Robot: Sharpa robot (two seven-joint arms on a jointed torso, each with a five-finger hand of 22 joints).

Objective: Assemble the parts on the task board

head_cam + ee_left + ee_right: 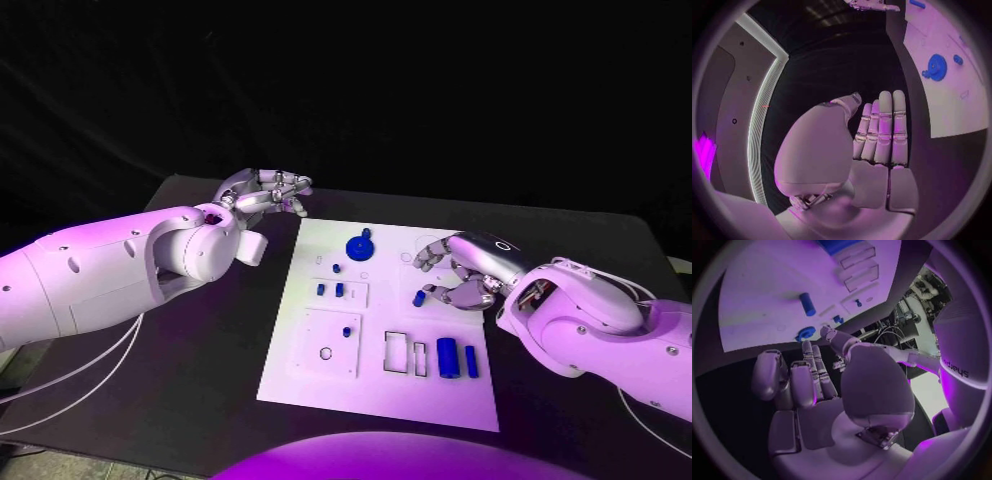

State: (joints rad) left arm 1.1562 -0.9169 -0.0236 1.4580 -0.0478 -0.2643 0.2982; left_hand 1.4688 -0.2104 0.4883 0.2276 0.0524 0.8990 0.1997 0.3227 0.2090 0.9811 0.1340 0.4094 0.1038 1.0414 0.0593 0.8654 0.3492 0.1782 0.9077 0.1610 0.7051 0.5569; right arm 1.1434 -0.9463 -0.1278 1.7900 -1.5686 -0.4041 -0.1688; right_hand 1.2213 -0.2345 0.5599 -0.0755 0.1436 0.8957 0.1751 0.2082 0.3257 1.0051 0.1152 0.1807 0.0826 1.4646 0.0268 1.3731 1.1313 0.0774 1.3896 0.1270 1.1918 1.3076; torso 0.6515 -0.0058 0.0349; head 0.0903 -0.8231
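— Head view first; where do we stand? We see the task board lying in the middle of the black surface, with blue parts scattered on it: a round disc part toward twelve o'clock, two cylinders toward five o'clock, and a small blue peg at about three o'clock, just beside our right hand.

— And the hands? Our right hand hovers over the board's right side, fingers curled but apart, clamped on nothing that we can make out; our left hand sits off the board near eleven o'clock, fingers straight and together, holding nothing.

— How would the peg handle? We judge it light, rigid and smooth, so likely slippery; we would pinch it across its round sides, near mid-length, with a gentle hold; it may roll away if nudged.
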